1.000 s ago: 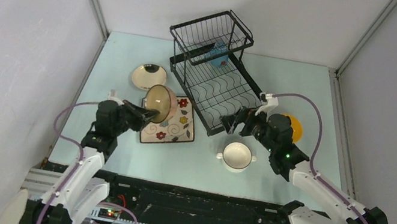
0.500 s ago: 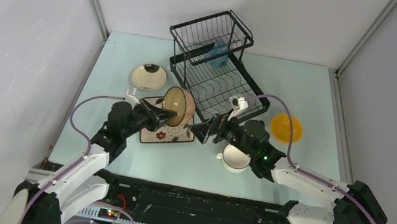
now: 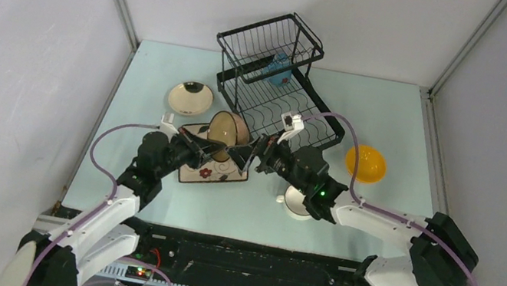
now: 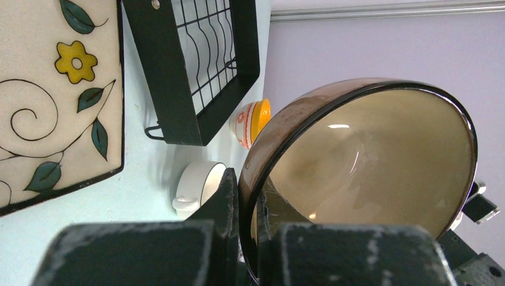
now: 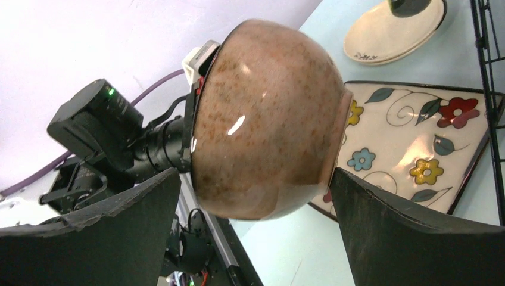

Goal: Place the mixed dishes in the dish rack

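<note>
Brown bowl is up off the bench, tipped on its side, with my left claw clamped on its rim. The left wrist view shows one finger inside the rim and one outside. The bowl hangs just above the square floral plate, and the dish rack lies just beyond both claws. My right claw faces the bowl from the other side, jaws spread wide. In the right wrist view the speckled belly sits between its two fingers, but I can't tell whether either pad touches yet.

I read this as a mid-air handover: the left arm has the bowl, and the right is to take it and set it in the rack. Next I'd close the right claw on the bowl's body until it's firm. Only then would I let the left go and draw it back clear of the rim. The glaze looks slick and the shape round, so a shallow grip could let it roll out over the plate.

Against a second ago, the right claw was off by the rack's near corner, beside the yellow bowl. It has swung across, over the white cup. The left has carried the bowl toward the rack.
</note>
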You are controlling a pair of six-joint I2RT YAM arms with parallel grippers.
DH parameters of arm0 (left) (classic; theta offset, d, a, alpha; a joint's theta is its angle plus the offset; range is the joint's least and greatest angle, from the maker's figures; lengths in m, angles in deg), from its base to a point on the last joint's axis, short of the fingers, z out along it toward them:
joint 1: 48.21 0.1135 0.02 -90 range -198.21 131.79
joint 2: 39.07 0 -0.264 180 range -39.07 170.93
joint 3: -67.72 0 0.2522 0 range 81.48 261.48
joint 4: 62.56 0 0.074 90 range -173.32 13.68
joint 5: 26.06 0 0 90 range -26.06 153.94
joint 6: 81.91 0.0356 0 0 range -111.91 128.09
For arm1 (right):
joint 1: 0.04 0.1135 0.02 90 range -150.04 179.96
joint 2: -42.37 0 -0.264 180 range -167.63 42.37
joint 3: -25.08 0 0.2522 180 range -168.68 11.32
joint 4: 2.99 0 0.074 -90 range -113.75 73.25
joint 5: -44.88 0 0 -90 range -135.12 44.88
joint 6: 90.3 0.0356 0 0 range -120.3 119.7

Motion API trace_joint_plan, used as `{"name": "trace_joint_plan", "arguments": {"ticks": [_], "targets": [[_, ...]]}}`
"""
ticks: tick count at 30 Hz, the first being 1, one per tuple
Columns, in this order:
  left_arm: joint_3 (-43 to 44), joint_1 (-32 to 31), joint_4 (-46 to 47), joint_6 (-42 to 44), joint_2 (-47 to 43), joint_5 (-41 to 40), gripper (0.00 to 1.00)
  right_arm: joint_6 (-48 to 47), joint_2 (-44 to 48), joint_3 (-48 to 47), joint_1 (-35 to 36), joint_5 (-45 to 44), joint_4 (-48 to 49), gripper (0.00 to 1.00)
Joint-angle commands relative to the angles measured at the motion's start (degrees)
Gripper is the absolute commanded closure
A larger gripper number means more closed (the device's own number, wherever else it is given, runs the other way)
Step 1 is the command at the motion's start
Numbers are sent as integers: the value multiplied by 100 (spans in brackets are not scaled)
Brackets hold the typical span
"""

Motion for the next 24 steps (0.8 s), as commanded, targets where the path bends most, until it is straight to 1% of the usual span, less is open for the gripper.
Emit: {"name": "trace_joint_plan", "arguments": {"ticks": [1,3,6,7,8,9,10,11,12,13,14,15,17,18,19,21,24], "targets": [[198,-66,819,-183,-267,154,100,91,-152,-360,31,-268,237,3],[198,-65,819,-168,-243,187,100,45,-177,-387,36,-270,253,10],[225,-74,843,-145,-183,242,100,8,-239,-480,32,-270,119,12],[231,-71,893,-140,-133,277,100,1,-273,-514,25,-270,108,15],[242,-75,914,-139,-89,292,100,-20,-291,-531,15,-235,95,19],[246,-71,930,-138,-69,293,100,-26,-319,-555,8,-226,83,27],[257,-70,933,-126,-21,285,100,-20,-323,-561,2,-215,56,32],[263,-70,939,-113,1,272,100,-17,-332,-565,-30,-203,50,42],[278,-74,942,-84,58,249,98,-4,-333,-570,-52,-189,34,47],[287,-73,929,-66,97,241,96,12,-330,-567,-108,-177,17,58],[319,-71,915,-15,157,224,92,21,-328,-567,-139,-146,9,63],[342,-75,906,17,199,219,90,27,-331,-573,-213,-120,-18,70],[402,-85,871,89,336,178,78,22,-330,-612,-334,-60,-118,79],[436,-82,877,120,439,149,76,17,-341,-624,-384,-18,-156,81],[453,-84,925,133,507,138,71,15,-354,-651,-474,19,-206,85],[517,-98,1082,162,727,160,65,43,-379,-662,-664,114,-234,89],[689,-139,1397,242,1219,366,61,79,-442,-674,-960,369,-195,93]]}}
